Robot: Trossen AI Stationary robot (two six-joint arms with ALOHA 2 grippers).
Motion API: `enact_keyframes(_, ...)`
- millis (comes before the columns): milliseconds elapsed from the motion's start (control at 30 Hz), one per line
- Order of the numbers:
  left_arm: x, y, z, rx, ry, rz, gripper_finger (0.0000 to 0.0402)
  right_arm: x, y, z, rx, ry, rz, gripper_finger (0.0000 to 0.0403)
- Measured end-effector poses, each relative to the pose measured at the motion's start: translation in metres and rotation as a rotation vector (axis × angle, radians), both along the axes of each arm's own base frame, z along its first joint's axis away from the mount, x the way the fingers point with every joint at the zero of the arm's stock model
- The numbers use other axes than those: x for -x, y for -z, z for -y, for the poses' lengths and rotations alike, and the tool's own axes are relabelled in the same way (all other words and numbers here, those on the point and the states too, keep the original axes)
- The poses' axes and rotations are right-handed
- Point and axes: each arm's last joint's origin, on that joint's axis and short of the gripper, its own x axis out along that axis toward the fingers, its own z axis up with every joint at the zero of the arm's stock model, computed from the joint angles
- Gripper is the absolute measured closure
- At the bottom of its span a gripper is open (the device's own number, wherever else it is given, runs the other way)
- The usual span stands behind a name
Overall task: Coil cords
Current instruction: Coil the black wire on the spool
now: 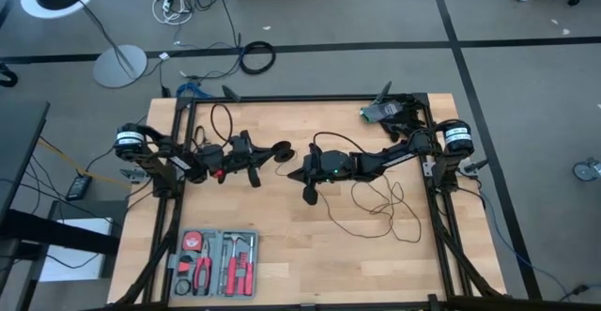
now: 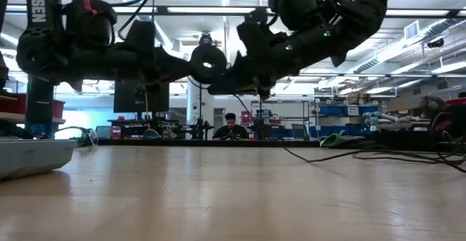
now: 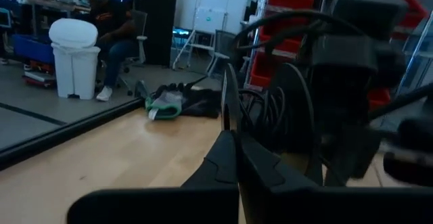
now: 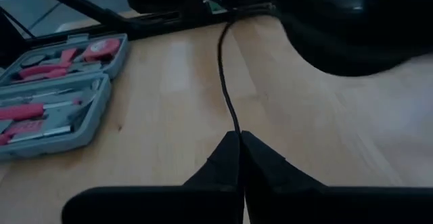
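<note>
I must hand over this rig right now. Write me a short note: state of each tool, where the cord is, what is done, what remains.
Left tool: shut on the puck, raised above table centre.
Right tool: shut on the cord, close beside the left one.
Cord: it trails in loose loops over the table's right half.
Done: both ends of a short stretch gripped.
Left: no neat coil yet; gather the loops.

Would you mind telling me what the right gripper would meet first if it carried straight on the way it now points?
Probably the left gripper: the right gripper, shut on the cord, points at it.
</note>
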Motion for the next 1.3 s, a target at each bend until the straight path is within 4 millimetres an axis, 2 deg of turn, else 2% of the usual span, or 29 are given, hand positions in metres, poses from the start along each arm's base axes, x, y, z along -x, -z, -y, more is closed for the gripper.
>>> enact_keyframes(233, -0.018, 0.005, 0.0, 0.026, 0.04, -0.132, 0.0401, -0.003, -0.004, -0.005, 0.041, -0.004, -0.007, 0.0401)
enact_keyframes(567, -0.015, 0.014, 0.0, 0.039, 0.035, -0.207, 0.0401, 0.004, 0.001, 0.001, 0.003, 0.033, -0.125, 0.0402)
enact_keyframes(733, -0.014, 0.02, 0.0, 0.052, 0.035, -0.276, 0.0401, 0.016, -0.024, 0.01, 0.001, 0.086, -0.134, 0.0403)
enact_keyframes(900, -0.014, 0.021, 0.0, 0.045, 0.036, -0.283, 0.0401, 0.023, -0.054, 0.031, 0.019, 0.126, -0.068, 0.0403)
enact_keyframes(1133, -0.014, 0.022, 0.0, 0.046, 0.036, -0.299, 0.0401, 0.009, -0.085, 0.055, 0.034, 0.118, -0.081, 0.0403)
enact_keyframes(1300, -0.014, 0.023, -0.001, 0.045, -0.007, -0.303, 0.0401, 0.002, -0.103, 0.049, 0.045, 0.068, -0.025, 0.0403)
